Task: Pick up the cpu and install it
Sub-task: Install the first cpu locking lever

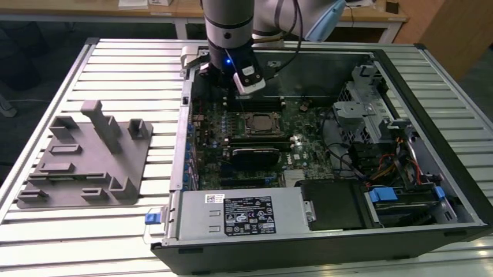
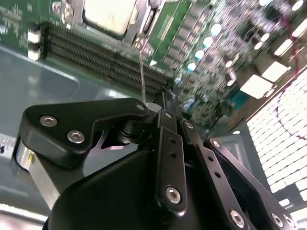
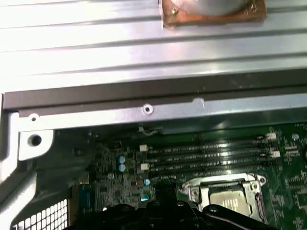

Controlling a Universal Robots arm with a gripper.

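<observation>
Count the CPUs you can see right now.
1 for certain: the cpu sits in the motherboard socket inside the case, in the first wrist view.

Robotics lab or workshop bench: slatted aluminium table [image 1: 77, 231] carrying open PC tower case [image 1: 308, 254] and grey fixture block [image 1: 85, 167]; wooden desks [image 1: 177, 8] behind.

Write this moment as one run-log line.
tool: over motherboard, by memory slots | cpu: seated in motherboard socket inside case, not held
</observation>
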